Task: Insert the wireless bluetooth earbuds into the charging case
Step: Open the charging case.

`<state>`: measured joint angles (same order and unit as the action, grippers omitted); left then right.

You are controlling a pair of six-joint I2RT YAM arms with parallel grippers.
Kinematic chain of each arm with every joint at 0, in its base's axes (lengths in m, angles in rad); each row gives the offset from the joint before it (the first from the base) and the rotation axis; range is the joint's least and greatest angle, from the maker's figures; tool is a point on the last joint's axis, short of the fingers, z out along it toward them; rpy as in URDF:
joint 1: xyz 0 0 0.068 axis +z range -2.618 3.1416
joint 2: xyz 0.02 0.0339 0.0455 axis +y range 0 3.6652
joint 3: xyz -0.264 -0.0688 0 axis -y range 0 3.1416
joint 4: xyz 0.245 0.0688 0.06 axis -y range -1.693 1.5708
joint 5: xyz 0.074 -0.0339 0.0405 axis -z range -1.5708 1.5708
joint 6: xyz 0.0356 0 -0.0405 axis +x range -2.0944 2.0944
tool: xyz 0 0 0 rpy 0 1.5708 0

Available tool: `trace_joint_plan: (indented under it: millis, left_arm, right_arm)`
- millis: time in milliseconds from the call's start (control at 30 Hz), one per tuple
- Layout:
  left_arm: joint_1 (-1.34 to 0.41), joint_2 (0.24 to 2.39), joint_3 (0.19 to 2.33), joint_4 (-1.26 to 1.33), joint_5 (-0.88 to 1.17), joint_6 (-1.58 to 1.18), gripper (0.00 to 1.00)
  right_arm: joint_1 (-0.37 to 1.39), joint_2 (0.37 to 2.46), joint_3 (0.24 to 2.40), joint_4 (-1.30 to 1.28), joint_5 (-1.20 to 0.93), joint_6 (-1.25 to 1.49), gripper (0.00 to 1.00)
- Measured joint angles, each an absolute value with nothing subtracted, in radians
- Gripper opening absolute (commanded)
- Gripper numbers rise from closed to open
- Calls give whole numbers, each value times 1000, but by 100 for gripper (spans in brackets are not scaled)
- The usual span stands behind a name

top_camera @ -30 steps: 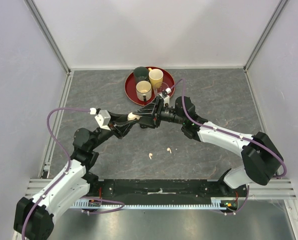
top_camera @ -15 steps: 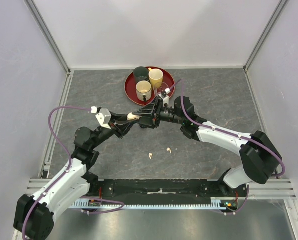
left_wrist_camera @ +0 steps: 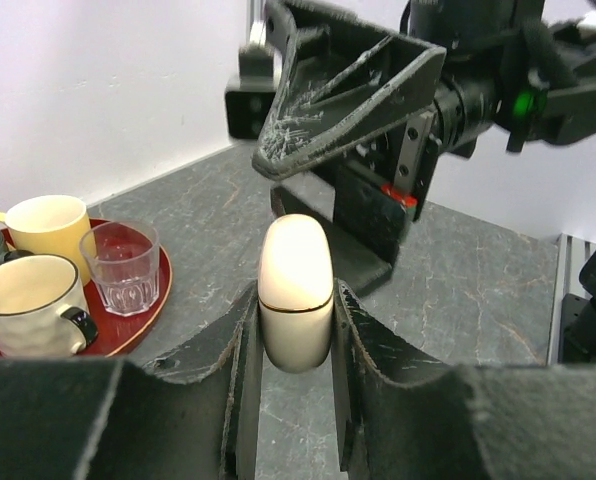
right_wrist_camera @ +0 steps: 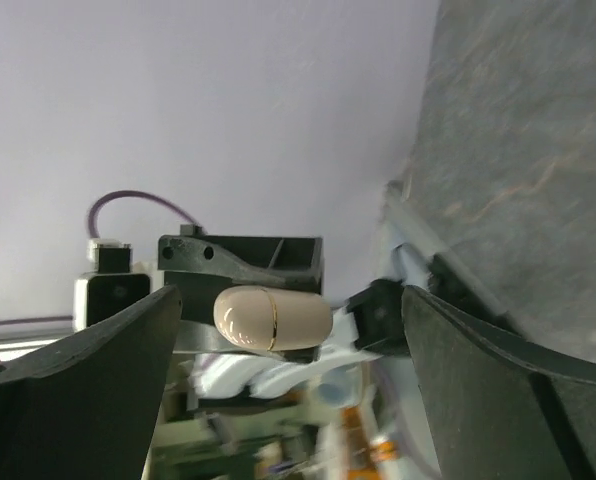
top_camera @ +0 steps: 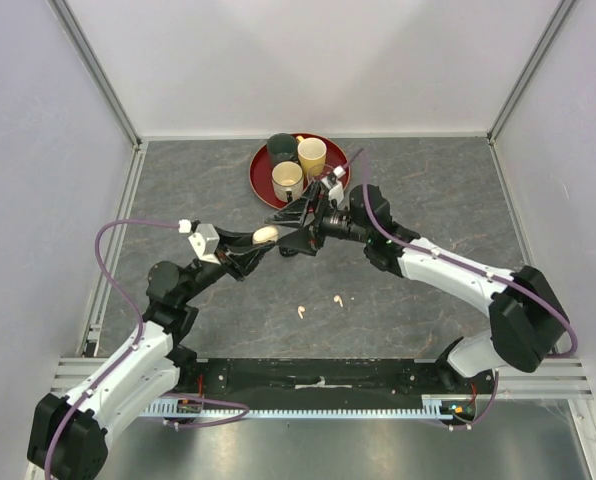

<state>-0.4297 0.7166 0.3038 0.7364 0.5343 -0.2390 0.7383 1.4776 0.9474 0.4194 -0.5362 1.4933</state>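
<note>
My left gripper (top_camera: 267, 238) (left_wrist_camera: 295, 305) is shut on the cream charging case (top_camera: 265, 235) (left_wrist_camera: 296, 290), gripping its lower half. The case is held above the table, its lid closed along a gold seam. My right gripper (top_camera: 291, 226) (right_wrist_camera: 290, 300) faces it, open wide, with its fingers apart from the case (right_wrist_camera: 273, 319) on both sides. In the left wrist view the right gripper's fingers (left_wrist_camera: 343, 95) spread just beyond the case. Two cream-white earbuds (top_camera: 301, 311) (top_camera: 337, 299) lie on the grey table nearer the arm bases.
A red tray (top_camera: 261, 182) (left_wrist_camera: 128, 328) stands at the back centre, just behind the grippers. It carries a dark cup (top_camera: 281, 147), a yellow cup (top_camera: 311, 155), a cream cup (top_camera: 287, 180) and a clear glass (top_camera: 330, 184). Metal rails edge the table.
My right gripper has opened wide and let go of the case. The left gripper keeps hold of it and has hardly moved.
</note>
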Motion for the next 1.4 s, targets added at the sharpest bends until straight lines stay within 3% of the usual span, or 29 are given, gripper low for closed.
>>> trace_joint_plan:
  millis: [367,633,1400]
  left_arm:
    - [-430,763,297,858,644,-259,2]
    - [-430,905,302,1023,744,-344,2]
    - [-427,852,308,1070,766,-364,2]
  right_arm:
    - [725,1216,1110,64,-379,742,98]
    - [770,1219,1130,-132,-363,430,98]
    - [823,1275,1168,-224,-369,378,98]
